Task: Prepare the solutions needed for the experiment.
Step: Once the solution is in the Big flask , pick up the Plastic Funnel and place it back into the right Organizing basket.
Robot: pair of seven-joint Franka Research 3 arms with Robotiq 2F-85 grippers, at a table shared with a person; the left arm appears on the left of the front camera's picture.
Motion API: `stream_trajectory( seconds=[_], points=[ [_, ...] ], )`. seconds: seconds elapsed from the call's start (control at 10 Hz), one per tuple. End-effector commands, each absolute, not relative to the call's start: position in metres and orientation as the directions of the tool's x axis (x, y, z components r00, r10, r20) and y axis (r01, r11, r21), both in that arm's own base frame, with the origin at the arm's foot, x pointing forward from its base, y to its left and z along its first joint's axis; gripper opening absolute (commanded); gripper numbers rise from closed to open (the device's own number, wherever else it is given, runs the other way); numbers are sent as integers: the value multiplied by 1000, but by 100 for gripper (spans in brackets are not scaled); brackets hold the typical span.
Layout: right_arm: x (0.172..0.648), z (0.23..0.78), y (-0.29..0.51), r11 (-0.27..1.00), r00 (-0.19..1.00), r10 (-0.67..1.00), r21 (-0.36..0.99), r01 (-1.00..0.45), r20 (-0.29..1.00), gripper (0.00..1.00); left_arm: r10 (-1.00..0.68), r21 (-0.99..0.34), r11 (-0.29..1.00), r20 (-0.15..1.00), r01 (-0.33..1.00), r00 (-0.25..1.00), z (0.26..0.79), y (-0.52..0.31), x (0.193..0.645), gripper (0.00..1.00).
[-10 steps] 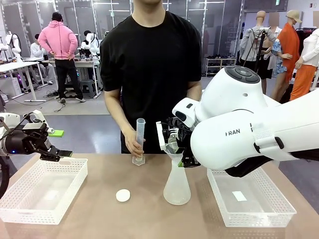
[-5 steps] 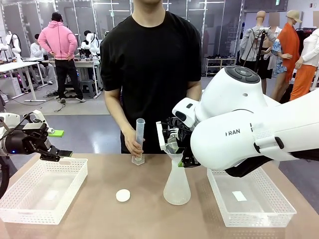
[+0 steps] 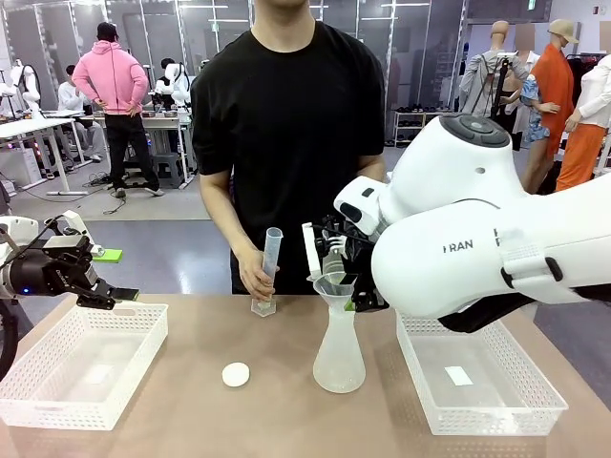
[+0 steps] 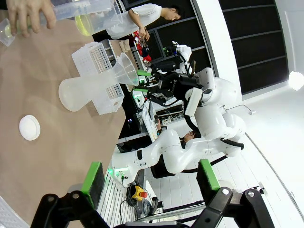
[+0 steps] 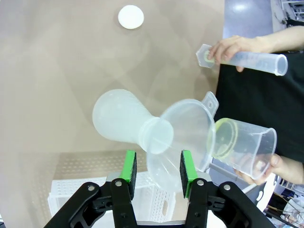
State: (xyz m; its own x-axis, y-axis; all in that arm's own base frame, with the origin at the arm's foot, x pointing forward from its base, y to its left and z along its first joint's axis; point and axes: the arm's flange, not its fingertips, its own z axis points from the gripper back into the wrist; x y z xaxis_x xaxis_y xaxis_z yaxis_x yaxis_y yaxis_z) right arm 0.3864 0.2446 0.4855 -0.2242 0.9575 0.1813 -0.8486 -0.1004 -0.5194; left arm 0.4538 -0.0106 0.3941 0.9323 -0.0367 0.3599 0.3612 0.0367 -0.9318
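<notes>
A clear funnel sits in the neck of a frosted conical flask at mid table. My right gripper hovers at the funnel's right side. In the right wrist view its jaws stand half spread, with the funnel just past the pads and no firm grip showing. The person holds a beaker with the pale yellow solutions by the funnel, and a graduated cylinder in the other hand. My left gripper hangs open over the left basket.
White baskets stand at the left and right of the table. A small white cap lies in front of the cylinder. The person stands close at the far edge.
My right arm has risen and shifted slightly right, so more of the funnel shows. The person's cylinder now tilts a little. The left arm has not moved.
</notes>
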Motion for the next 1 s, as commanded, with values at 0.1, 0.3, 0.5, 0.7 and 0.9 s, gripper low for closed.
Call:
stream_trajectory(
  seconds=[0.1, 0.3, 0.5, 0.7, 0.9],
  points=[
    [387, 503, 235, -46, -169, 971, -559, -828, 171, 48, -35, -929, 47, 367, 368, 930, 397, -12, 454, 100],
    [390, 515, 205, -33, -149, 974, -543, -839, 171, 48, -35, -929, 47, 367, 368, 930, 397, -12, 454, 100],
    [395, 517, 165, -13, -96, 984, -475, -880, 151, 48, -35, -929, 47, 367, 368, 930, 397, -12, 454, 100],
    [398, 512, 130, 102, 21, 981, -418, -903, 194, 48, -35, -929, 47, 367, 368, 930, 397, -12, 454, 100],
    [400, 498, 98, 222, 145, 963, -368, -903, 227, 48, -35, -929, 47, 367, 368, 930, 397, -12, 454, 100]
  ],
)
